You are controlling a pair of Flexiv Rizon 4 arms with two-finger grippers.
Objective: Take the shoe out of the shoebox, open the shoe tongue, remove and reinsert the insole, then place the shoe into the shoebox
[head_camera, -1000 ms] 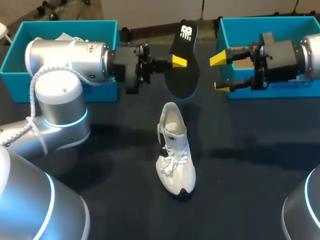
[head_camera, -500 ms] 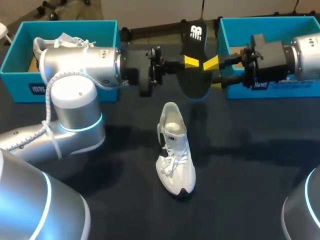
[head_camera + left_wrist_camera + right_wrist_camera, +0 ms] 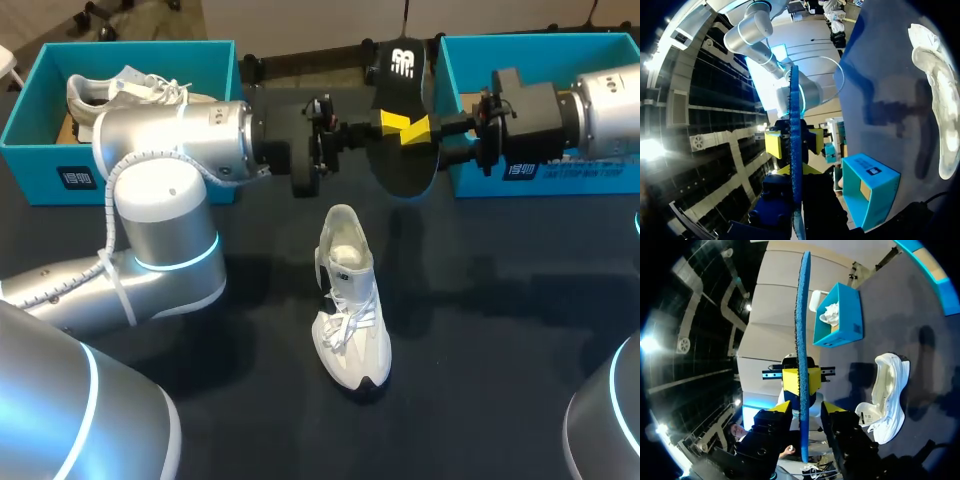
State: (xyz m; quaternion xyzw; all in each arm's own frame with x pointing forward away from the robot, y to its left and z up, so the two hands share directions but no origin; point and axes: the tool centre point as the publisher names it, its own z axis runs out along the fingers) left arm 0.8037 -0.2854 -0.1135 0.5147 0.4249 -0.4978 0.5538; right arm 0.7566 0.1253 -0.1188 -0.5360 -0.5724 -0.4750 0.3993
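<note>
Behind the white shoe (image 3: 350,300) and far to its left, a blue shoebox (image 3: 40,120) holds a second shoe (image 3: 115,88). The left arm (image 3: 170,150) stretches level. The left claw (image 3: 386,122) is clamped on the black insole (image 3: 408,170), held flat in the air just behind the white shoe's heel. The right claw (image 3: 420,135), on a level arm, is closing, with one finger either side of the insole. The white shoe sits upright mid-desk (image 3: 500,330), outside the other shoebox (image 3: 470,60) behind to its right.
</note>
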